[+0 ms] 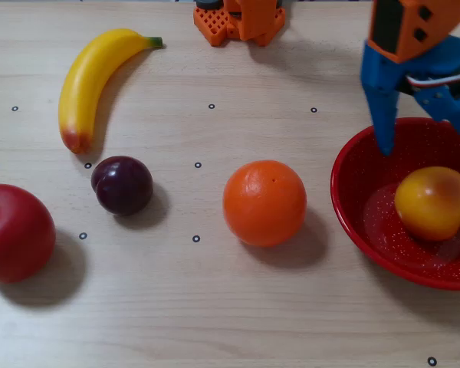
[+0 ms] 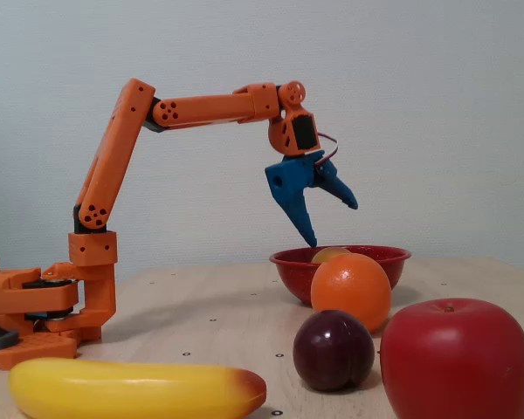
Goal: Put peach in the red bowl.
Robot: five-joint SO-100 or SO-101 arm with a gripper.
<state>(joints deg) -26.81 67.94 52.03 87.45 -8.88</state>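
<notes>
The peach (image 1: 433, 202), yellow-orange with a reddish blush, lies free inside the red bowl (image 1: 346, 207) at the right edge of a fixed view. My gripper (image 1: 428, 139) hangs open above the bowl's far rim, its blue fingers (image 1: 382, 115) spread wide and empty; the right finger is cut off by the frame edge. From the side, in the other fixed view, the gripper (image 2: 334, 225) is raised clear above the red bowl (image 2: 393, 255). Only the top of the peach (image 2: 330, 254) shows over the rim.
An orange (image 1: 264, 202) sits just left of the bowl, then a dark plum (image 1: 123, 184), a red apple (image 1: 15, 232) and a banana (image 1: 92, 77). The arm's base (image 1: 238, 19) is at the table's far edge. From the side the orange (image 2: 351, 291) partly hides the bowl.
</notes>
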